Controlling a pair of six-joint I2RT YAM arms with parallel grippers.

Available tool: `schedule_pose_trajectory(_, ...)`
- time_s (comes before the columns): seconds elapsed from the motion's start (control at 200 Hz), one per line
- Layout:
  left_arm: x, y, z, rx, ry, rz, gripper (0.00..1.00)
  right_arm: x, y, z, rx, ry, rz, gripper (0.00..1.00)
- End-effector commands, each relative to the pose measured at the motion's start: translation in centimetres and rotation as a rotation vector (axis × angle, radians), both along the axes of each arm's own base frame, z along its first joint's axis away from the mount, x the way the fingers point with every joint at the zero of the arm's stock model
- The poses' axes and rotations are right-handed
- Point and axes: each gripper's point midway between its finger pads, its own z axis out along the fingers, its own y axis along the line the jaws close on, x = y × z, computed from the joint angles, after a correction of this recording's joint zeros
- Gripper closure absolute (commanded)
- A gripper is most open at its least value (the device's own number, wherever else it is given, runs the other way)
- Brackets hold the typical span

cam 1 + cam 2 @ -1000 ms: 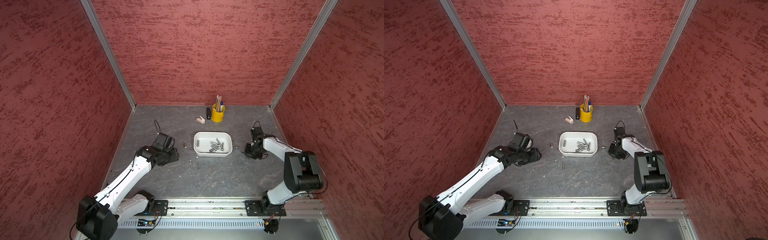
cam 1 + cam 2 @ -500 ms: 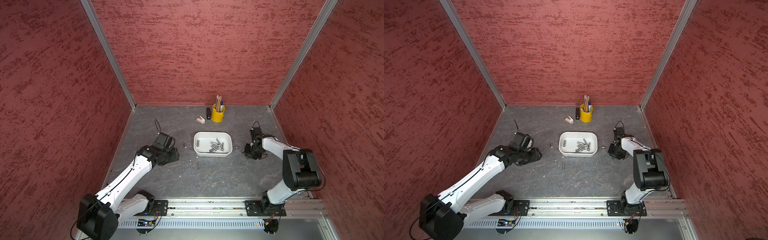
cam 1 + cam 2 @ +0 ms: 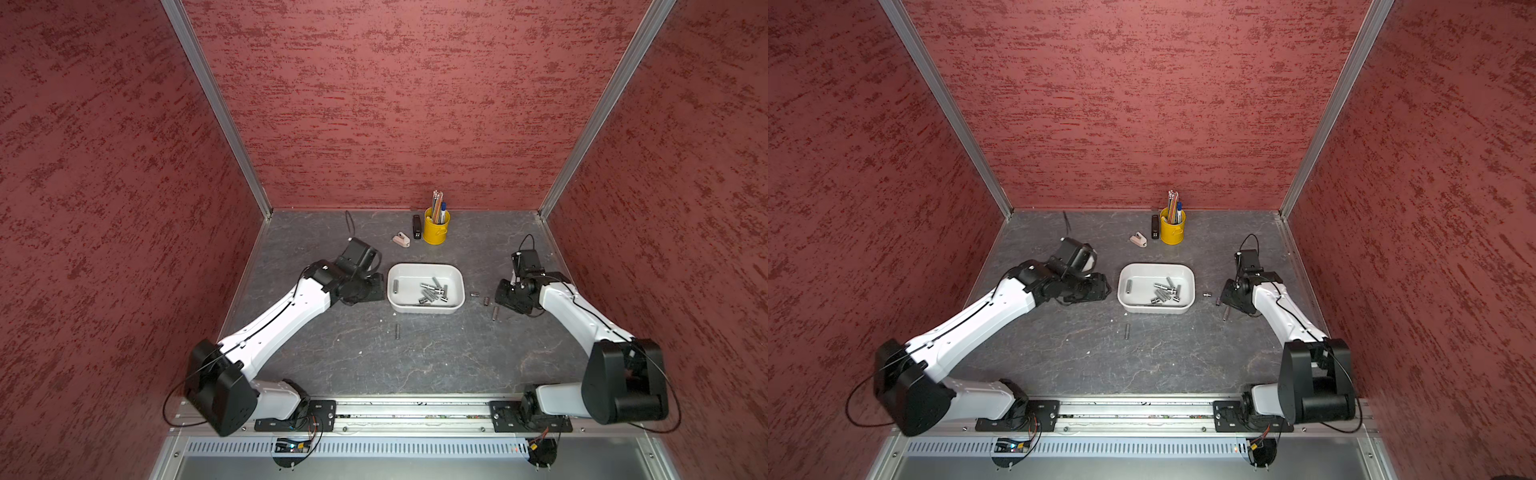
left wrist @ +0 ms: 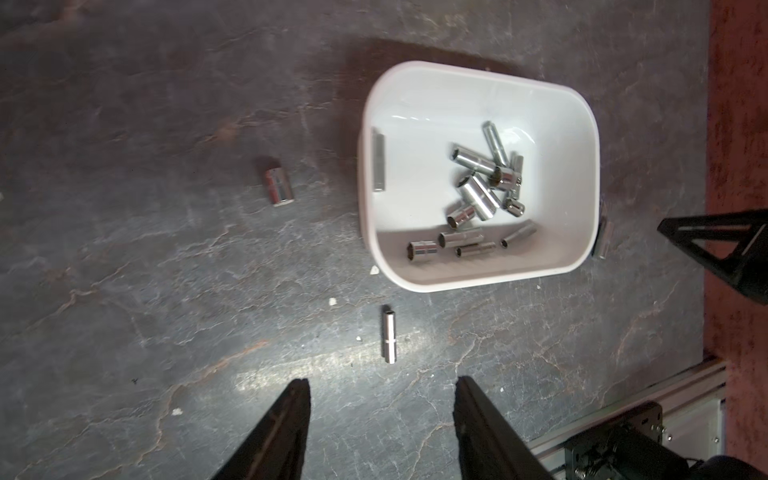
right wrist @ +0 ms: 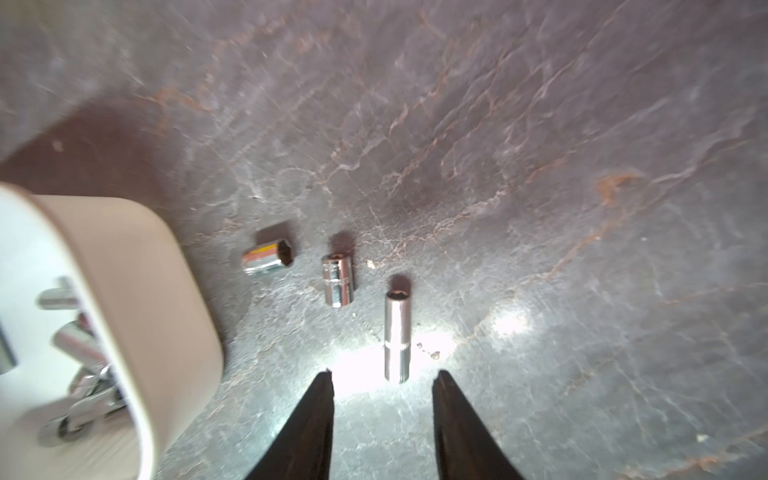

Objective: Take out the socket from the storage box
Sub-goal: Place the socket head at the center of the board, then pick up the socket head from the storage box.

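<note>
The white storage box (image 3: 424, 266) (image 3: 1156, 266) stands mid-table with several chrome sockets (image 3: 434, 291) (image 4: 482, 195) lying in it. My right gripper (image 5: 384, 376) (image 3: 500, 297) is open just right of the box, low over the table. A long socket (image 5: 397, 336) (image 3: 494, 312) lies flat on the table just beyond its fingertips, not held. Two short sockets (image 5: 338, 279) (image 5: 269, 257) lie between it and the box wall (image 5: 158, 291). My left gripper (image 4: 380, 384) (image 3: 376, 287) hangs open and empty at the box's left side.
A slim socket (image 3: 397, 331) (image 4: 389, 340) lies in front of the box and a short one (image 4: 278, 185) to its left. A yellow pen cup (image 3: 435, 232), a black stapler (image 3: 417, 227) and a small pink item (image 3: 401, 240) stand at the back. Red walls enclose the table.
My right gripper has opened, letting the long socket lie free on the table. My left arm has moved back and rightward, up to the box's left side.
</note>
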Motion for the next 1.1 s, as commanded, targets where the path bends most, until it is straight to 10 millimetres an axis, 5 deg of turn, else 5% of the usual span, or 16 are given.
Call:
schedule_pose_trajectory(0.0,2.4,-3.0,-0.3,0.074,-0.008,-0.061,0.44,-1.2,-0.4,-0.1,-0.015,0.012,-0.005,0.57)
schedule_pose_trajectory(0.225,7.3,-9.9,-2.9,0.140,0.051,-0.019,0.46,-1.3,0.1,-0.1,0.011,0.002,0.009,0.57)
schedule_pose_trajectory(0.471,9.6,-15.6,-8.4,0.196,0.121,0.027,0.48,-1.0,0.3,0.0,0.024,-0.006,0.021,0.58)
schedule_pose_trajectory(0.721,11.5,-16.0,-13.2,0.223,0.152,0.123,0.50,-0.8,0.3,0.4,0.020,-0.016,0.025,0.59)
schedule_pose_trajectory(1.097,11.0,-16.3,-17.5,0.249,0.208,0.106,0.52,-0.7,0.7,0.0,0.036,-0.008,0.037,0.60)
